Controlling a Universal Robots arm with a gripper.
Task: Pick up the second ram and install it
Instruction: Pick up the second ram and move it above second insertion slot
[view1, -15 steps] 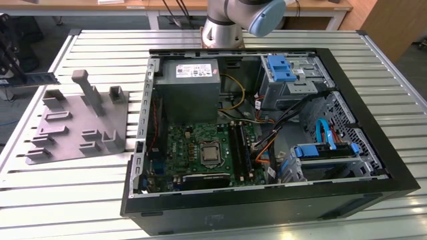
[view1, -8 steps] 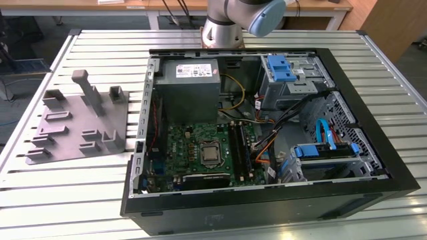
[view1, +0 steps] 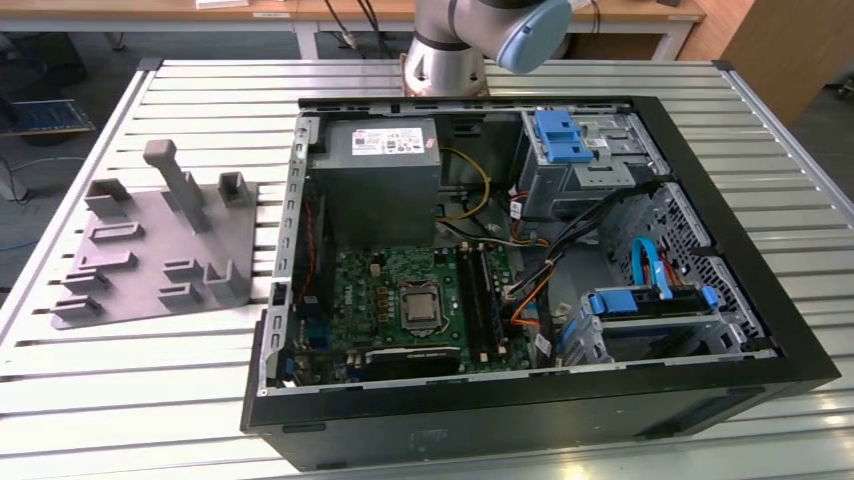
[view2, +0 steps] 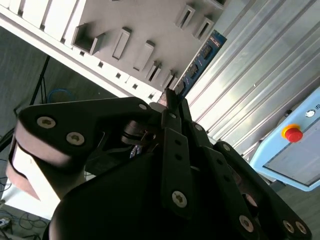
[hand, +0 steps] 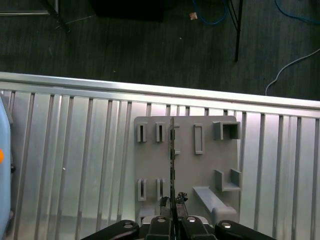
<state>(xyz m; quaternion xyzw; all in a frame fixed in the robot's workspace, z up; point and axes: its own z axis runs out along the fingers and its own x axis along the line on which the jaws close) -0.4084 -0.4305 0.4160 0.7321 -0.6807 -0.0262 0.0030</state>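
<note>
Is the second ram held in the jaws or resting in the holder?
Held: the gripper is shut on the second ram, above the grey holder.

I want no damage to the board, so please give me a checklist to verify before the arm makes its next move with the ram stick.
1. Grip: gripper shut on the second ram: ok.
2. Ram free of the grey holder, hanging above it in the first wrist view: ok.
3. Computer case open, motherboard exposed: ok.
4. Free place in the memory slots: cannot tell.
5. Cables beside the slots, not lying over them: cannot tell.
</note>
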